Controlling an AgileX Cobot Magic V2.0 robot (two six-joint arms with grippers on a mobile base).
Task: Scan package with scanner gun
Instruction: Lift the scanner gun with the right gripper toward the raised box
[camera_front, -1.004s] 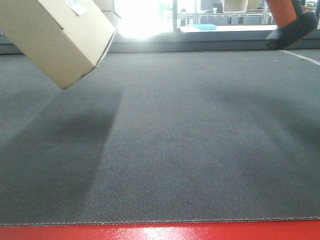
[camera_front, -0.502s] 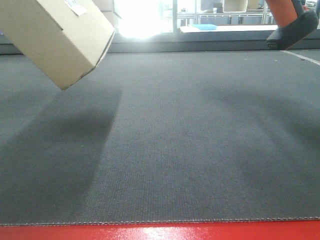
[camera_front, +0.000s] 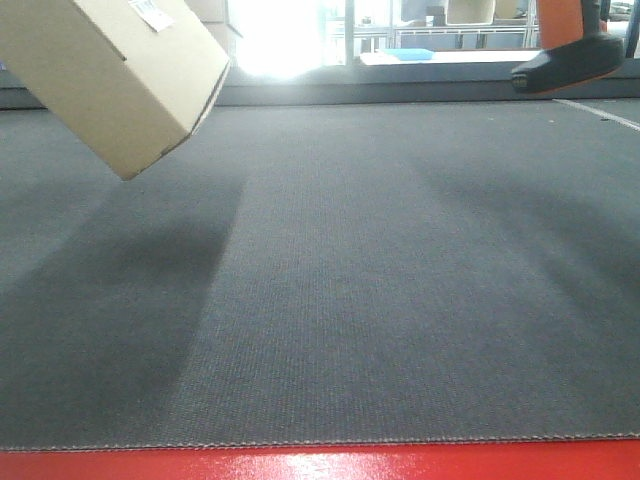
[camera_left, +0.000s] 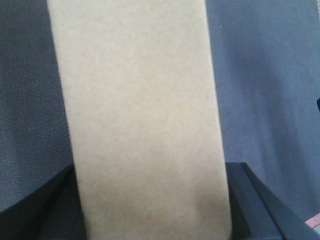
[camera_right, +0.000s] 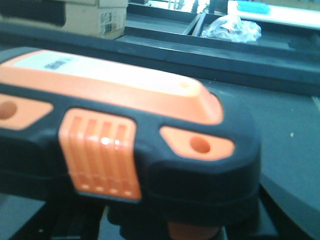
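Both loads hang aloft (left jaws clamp package, right jaws scanner gun), mat between.

The left gripper shows as two matte black fingers, flat-sided slabs with straight bevelled edges, filling the lower left and lower right corners of the left wrist view. The right gripper is a blurred black mass along the bottom edge of its view, faintly ribbed at lower left, too soft for detail
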